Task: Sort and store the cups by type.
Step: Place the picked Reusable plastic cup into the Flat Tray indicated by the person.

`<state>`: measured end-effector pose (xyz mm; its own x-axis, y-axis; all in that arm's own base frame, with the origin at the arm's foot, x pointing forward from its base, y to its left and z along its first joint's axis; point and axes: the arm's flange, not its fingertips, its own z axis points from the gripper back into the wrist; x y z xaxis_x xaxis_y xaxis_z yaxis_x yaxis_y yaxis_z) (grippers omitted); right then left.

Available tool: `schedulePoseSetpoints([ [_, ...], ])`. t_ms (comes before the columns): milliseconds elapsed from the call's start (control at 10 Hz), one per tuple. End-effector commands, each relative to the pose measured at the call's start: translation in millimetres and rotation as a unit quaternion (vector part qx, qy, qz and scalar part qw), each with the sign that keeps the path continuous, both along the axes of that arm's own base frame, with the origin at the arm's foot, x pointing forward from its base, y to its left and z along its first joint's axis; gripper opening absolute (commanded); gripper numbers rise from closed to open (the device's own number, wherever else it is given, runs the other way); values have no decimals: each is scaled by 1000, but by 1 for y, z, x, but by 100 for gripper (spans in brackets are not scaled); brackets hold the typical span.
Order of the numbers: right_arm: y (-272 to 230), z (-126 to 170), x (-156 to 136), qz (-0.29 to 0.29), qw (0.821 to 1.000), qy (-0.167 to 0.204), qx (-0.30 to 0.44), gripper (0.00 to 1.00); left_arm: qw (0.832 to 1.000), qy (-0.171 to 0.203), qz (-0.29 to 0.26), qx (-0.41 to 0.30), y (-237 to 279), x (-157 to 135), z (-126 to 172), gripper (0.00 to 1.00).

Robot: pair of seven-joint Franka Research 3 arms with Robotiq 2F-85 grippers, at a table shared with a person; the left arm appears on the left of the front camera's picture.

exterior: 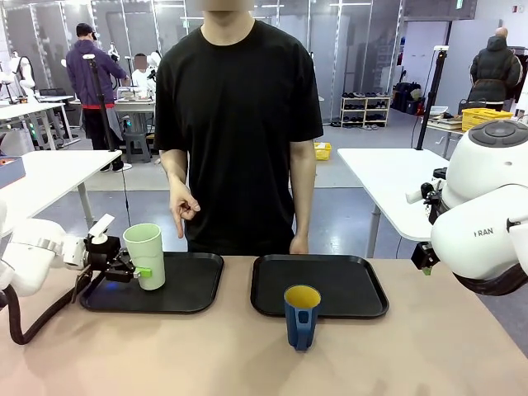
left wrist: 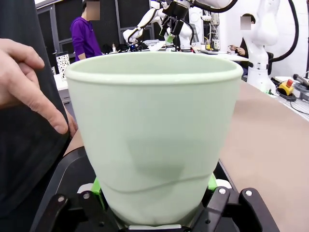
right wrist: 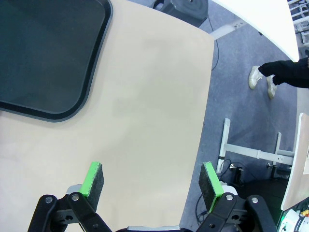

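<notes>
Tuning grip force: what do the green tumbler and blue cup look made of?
Green tumbler: probably matte plastic or melamine; even pale colour, dull soft sheen, rounded rim. Blue cup: smooth, yellow inside; plastic or glazed ceramic, can't tell at this distance.

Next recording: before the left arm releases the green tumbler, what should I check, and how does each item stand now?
1. Left gripper shut on tumbler: ok.
2. Tumbler above left tray: ok.
3. Tumbler's base resting on the tray: cannot tell.
4. Person's hand apart from tumbler: ok, but close.
5. Right gripper open, holding nothing: ok.
6. Blue cup on a tray: not ok; it stands on the table before the right tray.
</notes>
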<state>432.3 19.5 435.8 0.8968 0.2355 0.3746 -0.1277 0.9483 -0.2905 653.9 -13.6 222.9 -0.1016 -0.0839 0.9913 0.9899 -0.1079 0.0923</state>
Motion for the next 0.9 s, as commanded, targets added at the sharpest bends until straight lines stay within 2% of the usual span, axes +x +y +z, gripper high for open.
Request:
schedulePoseSetpoints([
  [0,0,-1,0,0,1000,0,0,100,1000,17,-12,-8,2,12,-3,83],
  [700,0,-1,0,0,1000,0,0,100,999,39,-8,-3,7,21,-19,83],
  [800,0,-1,0,0,1000,0,0,100,999,45,-9,-6,8,21,-21,93],
])
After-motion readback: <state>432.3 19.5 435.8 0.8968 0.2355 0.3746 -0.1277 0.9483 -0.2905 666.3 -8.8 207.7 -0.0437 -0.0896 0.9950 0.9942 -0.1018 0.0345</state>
